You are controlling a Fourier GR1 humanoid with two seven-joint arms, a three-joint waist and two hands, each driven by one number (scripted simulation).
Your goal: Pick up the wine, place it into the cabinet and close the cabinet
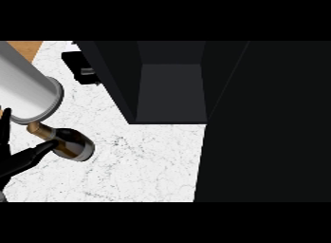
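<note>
White veined marble desk [147, 161] spread beneath a dark brown-necked glass wine bottle [75, 143]; the black left hand [0, 147], fingers apart, touched it, left of the open dark cabinet [171, 90].

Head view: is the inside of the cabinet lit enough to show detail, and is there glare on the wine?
In the head view the cabinet is almost black, with only a dim grey inner panel showing. In the same view the wine has a pale sheen at its lower-right end, and the counter is evenly bright.

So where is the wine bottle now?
Head view, left side: the wine bottle is over the counter, beside the left hand, left of the open cabinet.
</note>
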